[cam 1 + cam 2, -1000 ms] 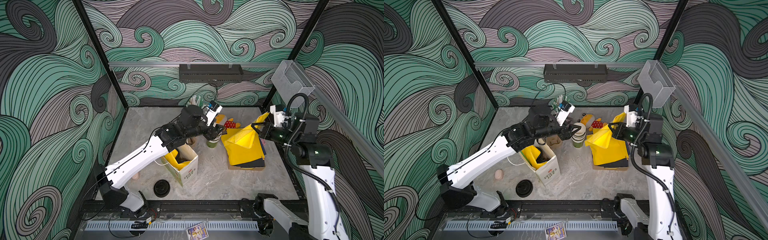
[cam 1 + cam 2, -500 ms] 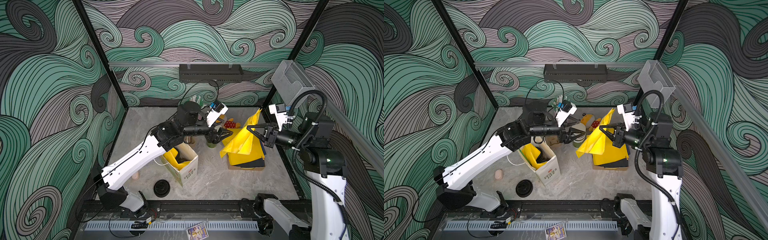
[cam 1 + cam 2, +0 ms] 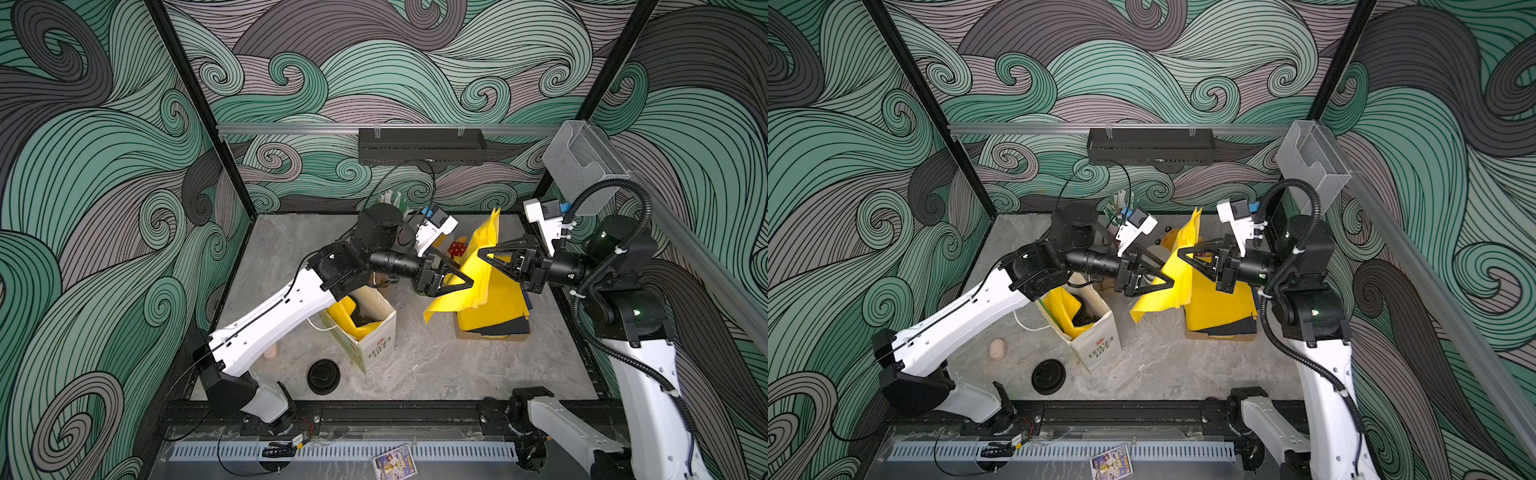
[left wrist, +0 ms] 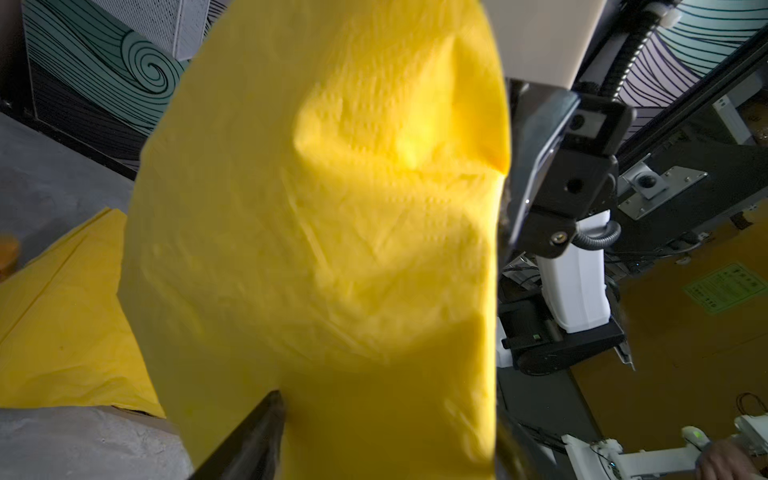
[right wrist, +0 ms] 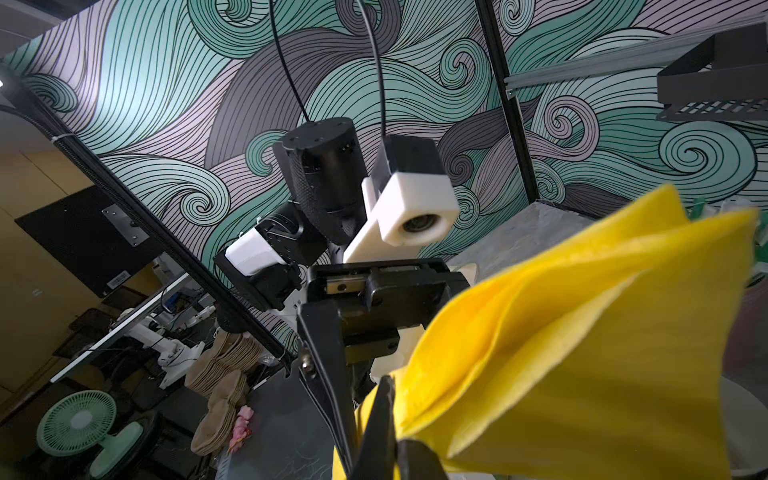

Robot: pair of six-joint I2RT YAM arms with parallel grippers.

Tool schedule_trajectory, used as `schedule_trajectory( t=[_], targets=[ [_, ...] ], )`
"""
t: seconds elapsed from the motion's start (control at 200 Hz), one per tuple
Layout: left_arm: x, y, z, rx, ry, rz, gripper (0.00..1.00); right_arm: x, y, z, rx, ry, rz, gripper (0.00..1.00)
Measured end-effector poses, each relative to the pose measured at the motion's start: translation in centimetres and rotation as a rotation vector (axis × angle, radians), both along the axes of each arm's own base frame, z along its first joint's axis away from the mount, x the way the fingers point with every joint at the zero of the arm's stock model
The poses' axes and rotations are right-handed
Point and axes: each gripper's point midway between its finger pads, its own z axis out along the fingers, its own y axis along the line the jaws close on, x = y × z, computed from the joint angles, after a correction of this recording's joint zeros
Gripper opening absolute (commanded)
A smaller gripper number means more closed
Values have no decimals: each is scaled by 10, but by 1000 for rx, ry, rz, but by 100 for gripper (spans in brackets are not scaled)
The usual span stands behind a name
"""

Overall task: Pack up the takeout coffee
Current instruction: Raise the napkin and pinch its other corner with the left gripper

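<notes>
Pinching a yellow sheet (image 3: 484, 270) near its upper edge, the right fingers (image 3: 480, 252) are pressing together on it and holding it up over the counter (image 3: 415, 365), between the two arms. The left fingers (image 3: 466, 275) are standing apart, straddling the sheet's lower part without closing on it; in the left wrist view the sheet is filling the gap between them.

The coffee is mostly hiding. A pale rounded shape just behind the left fingers is a stack of nested paper cups, standing on the counter. A dark rim down in the bag (image 3: 376, 347) may be a cup's lid, though that is not showing clearly enough to tell.

Cups like these are likely handling light and thin-walled, denting under a hard squeeze and spilling if tipping, with lids that can pop off. Taking hold around the wall below the lid, upright and gently, is looking safest. The sheet is hanging limp and folding on itself.

The left arm is reaching out over the bag with its forearm near level. The right arm is rising to a high elbow, its wrist level and pointing back at the left one, fingertips nearly meeting
</notes>
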Motion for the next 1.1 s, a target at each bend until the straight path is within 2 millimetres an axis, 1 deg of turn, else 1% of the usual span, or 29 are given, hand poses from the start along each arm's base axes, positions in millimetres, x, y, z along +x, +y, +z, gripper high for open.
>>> schedule_trajectory(
  t=[0.09, 0.24, 0.275, 0.35, 0.375, 0.43, 0.52, 0.565, 0.67, 0.74, 0.795, 0.86, 0.925, 0.955, 1.035, 1.101],
  targets=[
    [-4, 0, 0, -1, 15, -18, 35, 2, 3, 5, 9, -24, 8, 0],
    [-5, 1, 1, -2, 27, -26, 6, 9, 4, 6, 7, -41, -11, 0],
    [-5, 1, 1, -2, 27, -25, 0, 11, 4, 4, 0, -41, -26, 9],
    [-5, 2, 2, -3, 23, -16, 0, 18, 1, -2, -26, -33, -77, 24],
    [-4, 3, 3, -2, 20, -11, 0, 21, -1, -3, -38, -31, -101, 32],
    [-3, 7, 5, -1, 8, 13, 0, 27, -6, -5, -77, -28, -163, 44],
    [-1, 19, 16, -8, -38, 79, 0, 30, -18, 0, -140, -62, -272, 54],
    [-1, 28, 23, -16, -69, 115, 0, 26, -23, 2, -163, -86, -306, 56],
    [-3, 49, 37, -26, -136, 186, 0, 8, -30, 7, -190, -150, -336, 57],
    [-4, 57, 41, -20, -158, 211, 0, -6, -29, 18, -182, -202, -327, 60],
    [-4, 59, 38, -5, -162, 217, 0, -14, -26, 28, -168, -242, -305, 61],
    [-4, 58, 31, 18, -153, 212, 0, -24, -17, 38, -152, -277, -249, 62],
    [-3, 55, 24, 36, -141, 201, 0, -31, -2, 39, -158, -297, -172, 63],
    [-3, 54, 21, 44, -135, 194, 0, -35, 6, 37, -169, -306, -131, 64],
    [-5, 52, 17, 54, -124, 179, 0, -35, 24, 29, -227, -321, -61, 65],
    [-7, 52, 16, 54, -117, 164, 0, -34, 37, 17, -287, -329, -14, 67]
  ],
)
